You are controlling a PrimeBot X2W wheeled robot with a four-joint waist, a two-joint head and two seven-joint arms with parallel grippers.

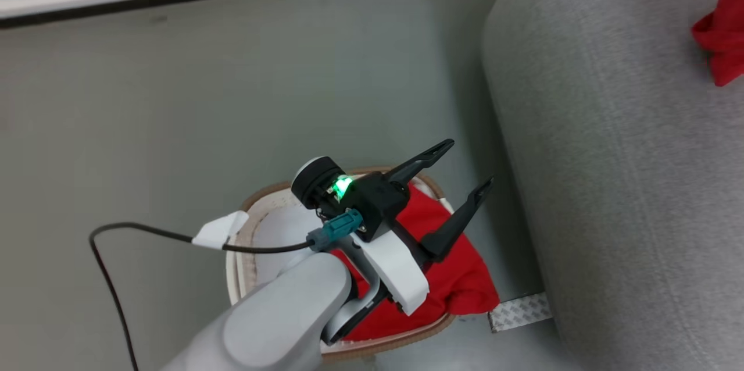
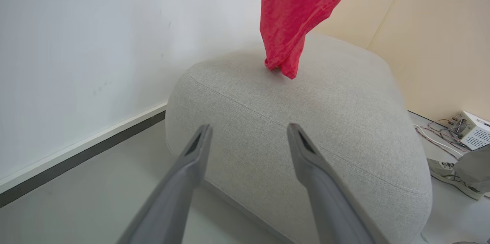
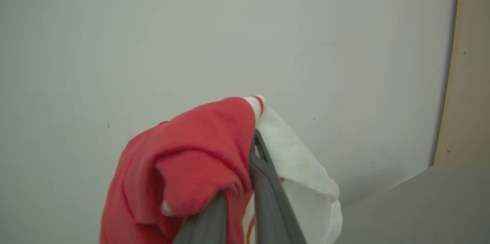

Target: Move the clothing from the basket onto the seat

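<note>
While my left gripper (image 1: 470, 163) hangs open over the basket (image 1: 235, 284), where some red clothing (image 1: 459, 284) lies, my right gripper (image 3: 249, 152) grips a red shirt (image 2: 294, 14) tight. Its low end touches the top of the big grey seat (image 2: 306, 129).
</note>
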